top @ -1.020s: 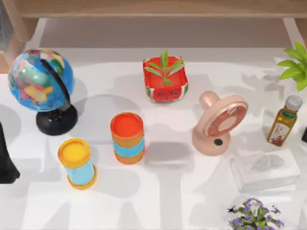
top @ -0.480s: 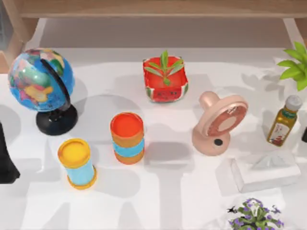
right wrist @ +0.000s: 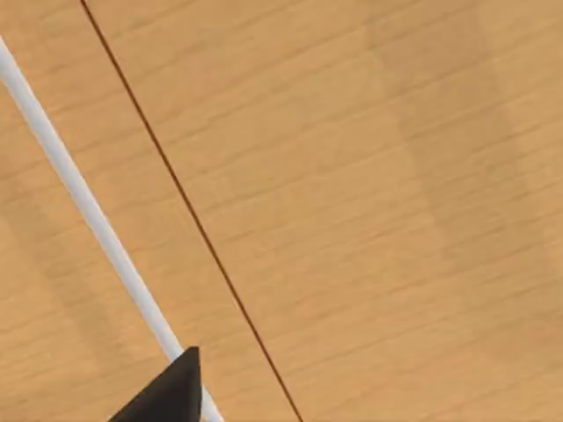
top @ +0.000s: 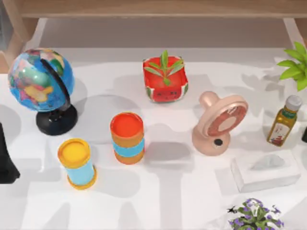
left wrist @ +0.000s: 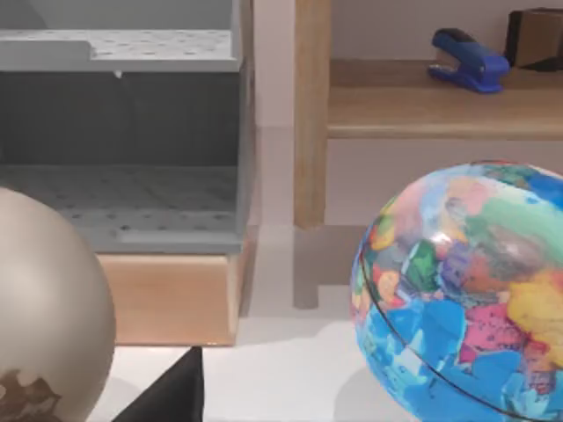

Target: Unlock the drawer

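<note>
The right hand (right wrist: pixel 176 387) is pressed up close to a wooden drawer front (right wrist: pixel 352 176), beside its white bar handle (right wrist: pixel 79 193) and a thin dark seam; whether its fingers are apart or together, I cannot tell. The left arm (top: pixel 7 163) sits parked at the bench's (top: pixel 168 201) left edge, near the globe (top: pixel 41 79), its hand's state likewise unclear. Its wrist view shows a grey perforated rack (left wrist: pixel 123 132) and a blue stapler (left wrist: pixel 466 60) on a shelf.

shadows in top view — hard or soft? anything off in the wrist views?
Top view: soft grey shadows spread across the table, beside the globe and the fan. Left wrist view: evenly lit, a faint shadow under the globe. Right wrist view: wood panel with pale shadow bands; no glare.
</note>
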